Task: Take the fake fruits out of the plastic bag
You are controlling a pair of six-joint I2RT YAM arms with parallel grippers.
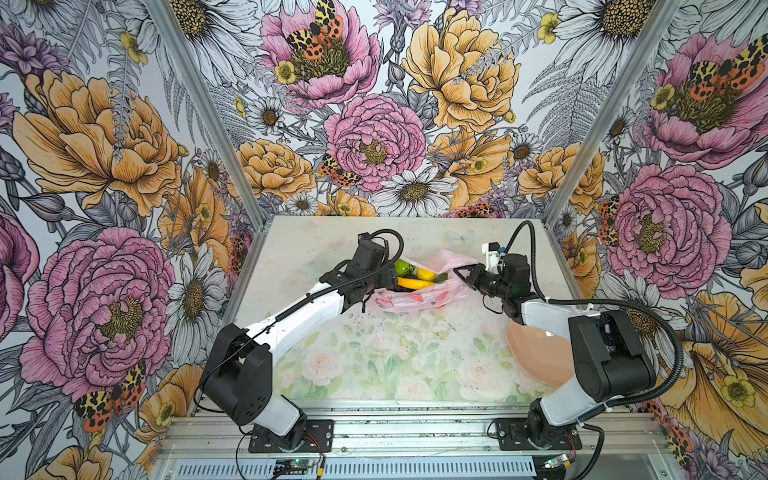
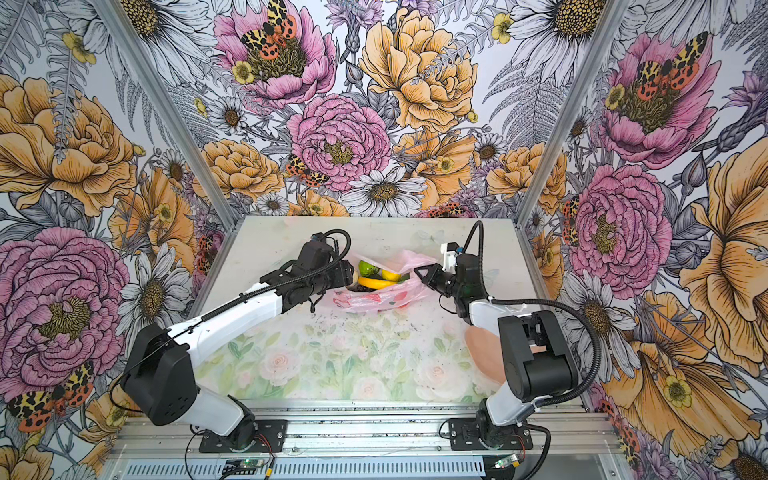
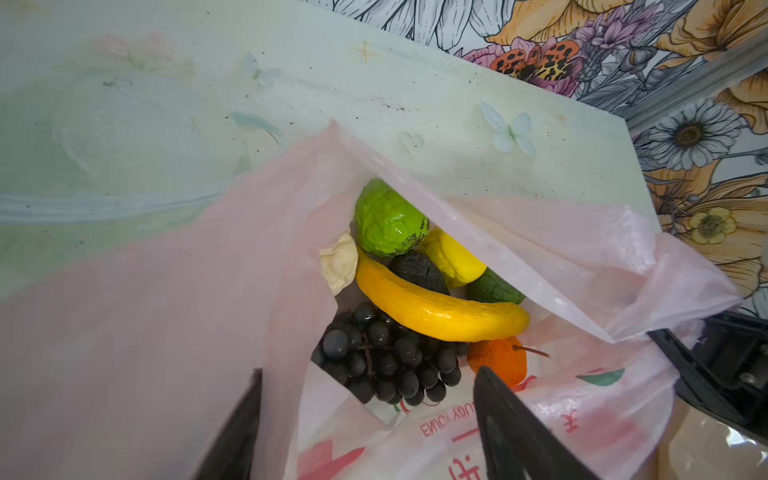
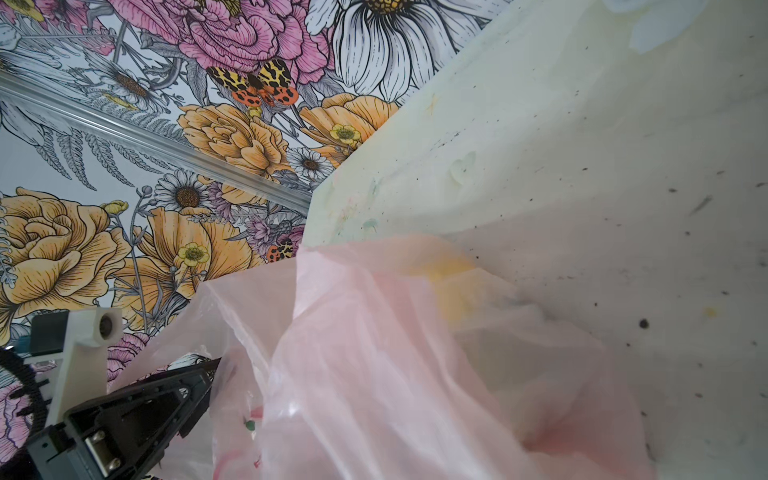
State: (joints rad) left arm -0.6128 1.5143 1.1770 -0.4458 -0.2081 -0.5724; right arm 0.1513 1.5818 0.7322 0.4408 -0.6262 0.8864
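The plastic bag (image 1: pixel 415 301) lies at 12 o'clock from the middle of the table (image 1: pixel 374 365), its mouth open. The right gripper (image 1: pixel 457 271) is clenched on the bag's rim at 3 o'clock of the mouth and holds the film up. The left gripper (image 3: pixel 370 370) is released, with its jaws spread at the mouth above the grape bunch (image 3: pixel 386 361) and nothing between them.

Every fruit in view is inside the bag. The banana (image 3: pixel 436 311) lies on top, across the grapes and the blackish avocado-like piece (image 3: pixel 417 272). The lime-green fruit (image 3: pixel 388 220) and the lemon (image 3: pixel 451 259) sit beyond it. The cream pear (image 3: pixel 340 262) touches one end of the banana and the tangerine (image 3: pixel 496 359) is tucked under the other. A small dark green piece (image 3: pixel 494 289) lies beside the lemon.

The fruits look light, rigid and glossy, so they are likely to slip. The banana seems easiest to take, pinched across its narrow middle. The thin, limp film could catch in the jaws. A peach plate (image 1: pixel 536 353) sits at 4 o'clock.
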